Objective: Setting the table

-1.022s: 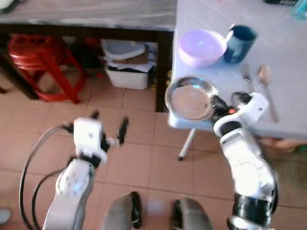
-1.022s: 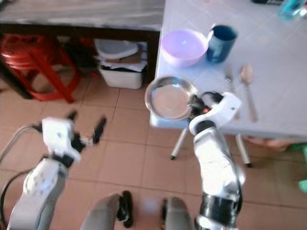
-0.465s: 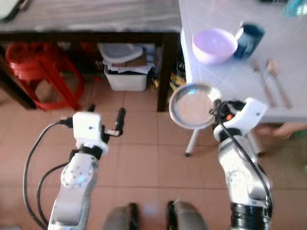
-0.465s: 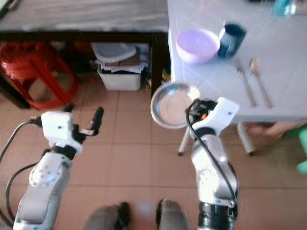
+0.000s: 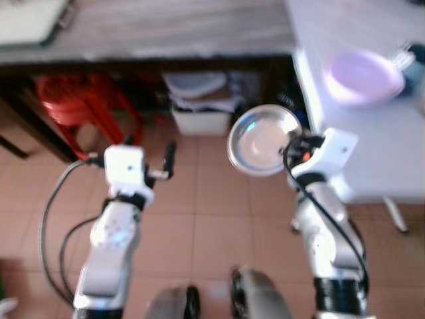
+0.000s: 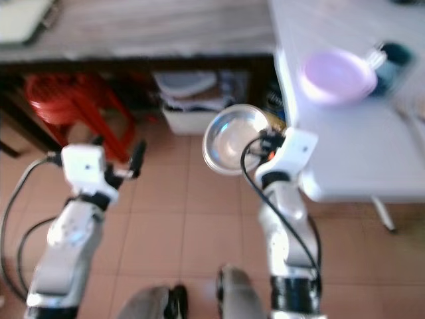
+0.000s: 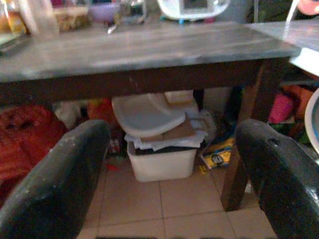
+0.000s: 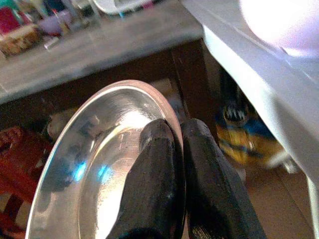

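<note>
Head views (both eyes, blurred): we see the right gripper point(image 5: 292, 141) raised in front of the robot, pinching the rim of a steel plate point(image 5: 262, 138) that hangs over the tiled floor point(image 5: 199, 219), just beside the edge of the white desk point(image 5: 372, 153) and off its surface. On that desk stands a purple bowl point(image 5: 365, 76), with a dark blue cup point(image 6: 396, 56) just beyond it. The left gripper point(image 5: 149, 156) is held at about the same height on the other side, over the floor, its two black fingers point(image 5: 170, 159) apart and carrying nothing. Behind both arms runs a dark wooden desk point(image 5: 153, 33), with a red stool point(image 5: 80, 106) and a white bin point(image 5: 202, 119) beneath it.

Left wrist view: here we look between the spread jaws straight at the white bin under the dark desk; jars and clutter on that desk's top, hidden from the head views, become visible.

Right wrist view: we see what the head views cannot resolve: the two fingers point(image 8: 154, 189) are pressed onto the plate's rim, one on each face, the plate tilted on edge beside the white desk.
</note>
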Robot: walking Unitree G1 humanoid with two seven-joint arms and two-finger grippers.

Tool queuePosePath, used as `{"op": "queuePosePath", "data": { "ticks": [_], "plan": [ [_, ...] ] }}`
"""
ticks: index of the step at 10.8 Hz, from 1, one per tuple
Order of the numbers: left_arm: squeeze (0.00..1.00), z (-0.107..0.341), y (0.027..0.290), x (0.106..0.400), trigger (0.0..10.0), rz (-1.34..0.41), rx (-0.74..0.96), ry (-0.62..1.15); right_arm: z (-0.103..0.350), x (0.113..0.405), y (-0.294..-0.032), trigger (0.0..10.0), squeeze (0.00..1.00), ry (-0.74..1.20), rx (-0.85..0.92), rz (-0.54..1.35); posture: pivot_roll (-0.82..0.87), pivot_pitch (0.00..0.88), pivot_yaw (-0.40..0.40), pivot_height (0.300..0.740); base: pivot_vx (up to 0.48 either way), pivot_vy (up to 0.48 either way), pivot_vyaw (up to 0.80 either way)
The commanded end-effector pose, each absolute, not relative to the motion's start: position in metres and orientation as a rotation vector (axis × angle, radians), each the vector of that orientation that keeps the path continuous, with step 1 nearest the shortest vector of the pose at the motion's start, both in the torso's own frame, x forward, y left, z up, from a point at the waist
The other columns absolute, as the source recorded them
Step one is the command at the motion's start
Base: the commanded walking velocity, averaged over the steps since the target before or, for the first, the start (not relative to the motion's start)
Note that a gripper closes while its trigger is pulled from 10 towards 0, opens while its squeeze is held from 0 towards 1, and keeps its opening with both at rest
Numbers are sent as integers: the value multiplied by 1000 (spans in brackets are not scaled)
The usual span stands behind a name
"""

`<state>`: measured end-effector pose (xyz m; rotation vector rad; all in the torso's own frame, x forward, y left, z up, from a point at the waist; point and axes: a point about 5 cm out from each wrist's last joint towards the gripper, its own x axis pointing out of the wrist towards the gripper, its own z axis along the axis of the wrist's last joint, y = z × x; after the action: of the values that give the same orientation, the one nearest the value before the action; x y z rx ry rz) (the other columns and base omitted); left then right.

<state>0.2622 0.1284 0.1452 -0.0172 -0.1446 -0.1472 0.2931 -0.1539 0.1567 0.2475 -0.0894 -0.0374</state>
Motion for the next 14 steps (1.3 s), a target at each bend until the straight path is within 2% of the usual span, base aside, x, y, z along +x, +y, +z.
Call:
{"op": "queuePosePath", "data": {
  "ticks": [1,4,8,9,10,11,14],
  "plan": [
    [0,145,134,263,10000,-112,-13,-139,162,293,-149,0,0,-125,230,-19,-15,174,38,740,409,251,0],
    [0,147,130,269,10000,-98,-25,-149,177,296,-149,0,0,-223,140,6,-23,166,37,740,409,251,0],
    [0,151,118,271,10000,-141,-22,-175,197,309,-161,0,0,-324,39,-36,-16,164,34,740,455,0,0],
    [0,150,115,269,10000,-153,-27,-173,196,311,-163,5686,0,-321,23,-49,-14,163,33,740,465,0,0],
    [0,150,113,268,10000,-159,-23,-174,196,312,-162,9020,0,-323,24,-49,-10,164,33,740,465,0,0],
    [0,150,113,268,10000,-162,-22,-175,195,312,-162,10000,0,-324,22,-52,-9,165,34,740,465,0,0],
    [0,154,112,269,10000,-167,-32,-184,199,319,-169,10000,0,-339,18,-93,-1,162,38,740,464,0,0]
  ]
}}
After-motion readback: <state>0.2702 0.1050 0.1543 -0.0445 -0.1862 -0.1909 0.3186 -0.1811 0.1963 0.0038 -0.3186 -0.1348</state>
